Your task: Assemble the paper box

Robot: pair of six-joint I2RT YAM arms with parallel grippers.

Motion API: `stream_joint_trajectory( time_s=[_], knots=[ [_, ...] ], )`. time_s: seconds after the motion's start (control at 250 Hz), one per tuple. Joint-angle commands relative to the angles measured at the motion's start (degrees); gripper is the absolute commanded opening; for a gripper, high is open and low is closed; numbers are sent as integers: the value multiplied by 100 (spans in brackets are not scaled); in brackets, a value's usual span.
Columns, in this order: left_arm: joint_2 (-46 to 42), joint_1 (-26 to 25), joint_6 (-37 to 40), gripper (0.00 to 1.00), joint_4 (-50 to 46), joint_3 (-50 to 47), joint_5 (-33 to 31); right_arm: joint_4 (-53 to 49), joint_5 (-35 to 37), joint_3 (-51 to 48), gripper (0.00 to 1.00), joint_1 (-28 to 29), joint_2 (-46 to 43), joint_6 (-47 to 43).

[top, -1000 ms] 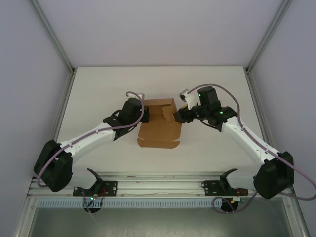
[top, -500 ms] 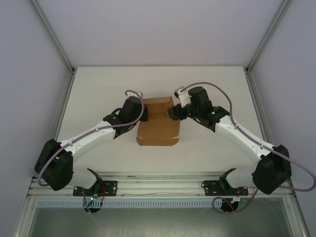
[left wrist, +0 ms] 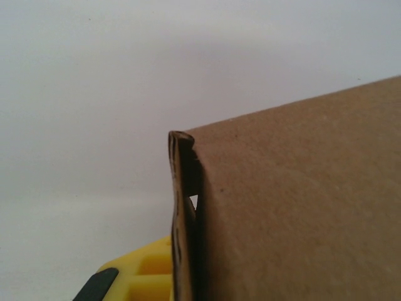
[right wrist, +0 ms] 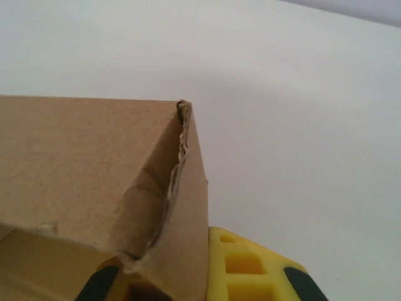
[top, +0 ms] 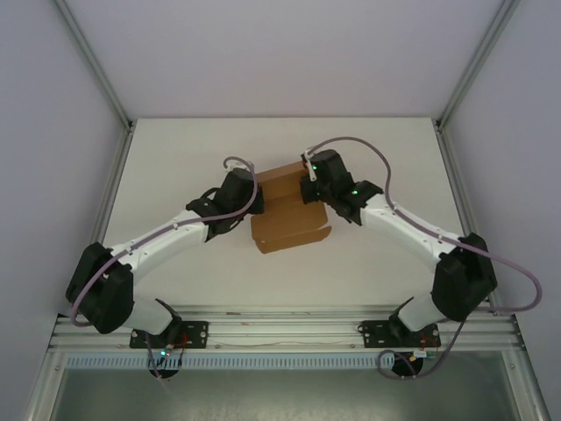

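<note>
On the white table (top: 175, 175), one brown paper box (top: 289, 224) sits at the middle, partly folded and skewed, between two arms, with the left gripper (top: 256, 198) pinched together on its left wall and the right gripper (top: 306, 188) closed, apparently clamping its far right corner.

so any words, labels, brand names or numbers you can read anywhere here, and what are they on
None can be read.
The paper box is plain brown cardboard, with no print on any face that shows.
The white table bears no mark or sign.
</note>
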Motion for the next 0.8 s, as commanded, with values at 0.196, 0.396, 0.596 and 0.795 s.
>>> stream_joint_trajectory(
  time_s=[0.196,0.396,0.596,0.795],
  knots=[
    [16,-28,-830,0,-633,475,-226,-755,3294,339,0,93,831,414],
    [136,-20,-1000,0,-795,641,-249,-1170,4286,633,0,177,1217,450],
    [272,-19,-1019,0,-756,777,-97,-947,4774,815,0,391,1446,386],
    [282,-23,-1054,0,-794,826,-71,-955,4550,1000,0,432,1673,388]
  ],
)
